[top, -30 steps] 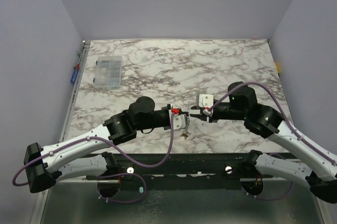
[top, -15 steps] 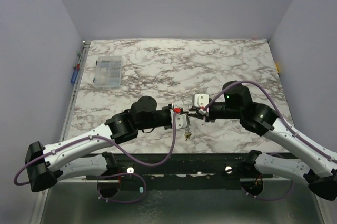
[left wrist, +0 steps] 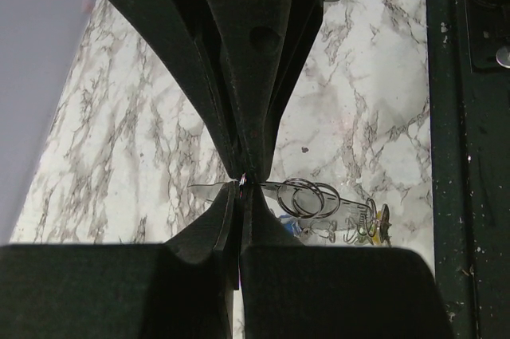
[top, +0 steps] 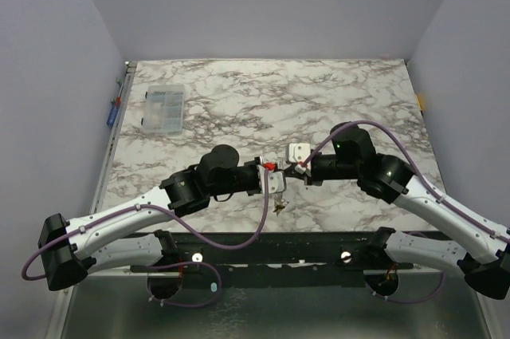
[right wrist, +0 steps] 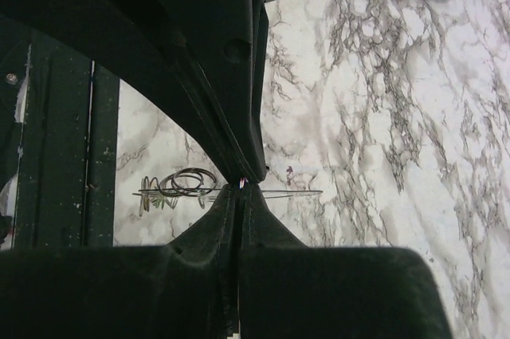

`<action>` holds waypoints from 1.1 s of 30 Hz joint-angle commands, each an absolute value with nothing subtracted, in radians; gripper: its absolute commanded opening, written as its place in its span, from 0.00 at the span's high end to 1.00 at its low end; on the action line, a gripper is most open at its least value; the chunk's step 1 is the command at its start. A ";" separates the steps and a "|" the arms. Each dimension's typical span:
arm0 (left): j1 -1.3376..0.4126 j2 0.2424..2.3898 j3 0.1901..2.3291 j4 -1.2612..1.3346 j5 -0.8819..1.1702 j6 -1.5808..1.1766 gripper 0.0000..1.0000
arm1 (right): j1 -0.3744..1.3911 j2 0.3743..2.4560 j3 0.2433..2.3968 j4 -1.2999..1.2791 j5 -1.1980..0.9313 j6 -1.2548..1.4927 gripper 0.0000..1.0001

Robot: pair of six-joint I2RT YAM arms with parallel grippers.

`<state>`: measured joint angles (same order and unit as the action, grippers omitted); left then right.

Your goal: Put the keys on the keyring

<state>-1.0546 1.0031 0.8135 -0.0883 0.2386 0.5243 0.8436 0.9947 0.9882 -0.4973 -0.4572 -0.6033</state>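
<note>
The left gripper (left wrist: pixel 241 182) is closed tight on the thin keyring (left wrist: pixel 209 186), above the table (top: pixel 239 100). The right gripper (right wrist: pixel 241 185) pinches the same loop. Keys (left wrist: pixel 373 223) hang from it. The threading step seems in hand; the next move needs a steady hold.

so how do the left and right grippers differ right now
The left gripper reaches in from the left and the right gripper from the right, so their tips nearly meet. In the wrist views the keys lie to the right of the left gripper's tips but to the left of the right gripper's. Shared: both are shut, and each seems to pinch the thin keyring.
</note>
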 commanded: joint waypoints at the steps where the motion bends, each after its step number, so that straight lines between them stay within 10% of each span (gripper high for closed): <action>1: -1.063 0.996 0.859 -0.038 0.273 0.522 1.00 | 0.847 0.996 0.964 -0.443 -0.421 -0.591 0.99; 12: -1.062 0.943 0.829 -0.037 0.242 0.504 0.66 | 0.847 0.851 0.856 -0.245 -0.410 -0.565 0.99; 26: -1.063 0.923 0.805 0.070 0.250 0.440 0.65 | 0.847 0.697 0.748 -0.046 -0.476 -0.480 0.99; 33: -1.063 0.938 0.787 0.120 0.253 0.416 0.80 | 0.847 0.655 0.719 0.032 -0.488 -0.425 0.99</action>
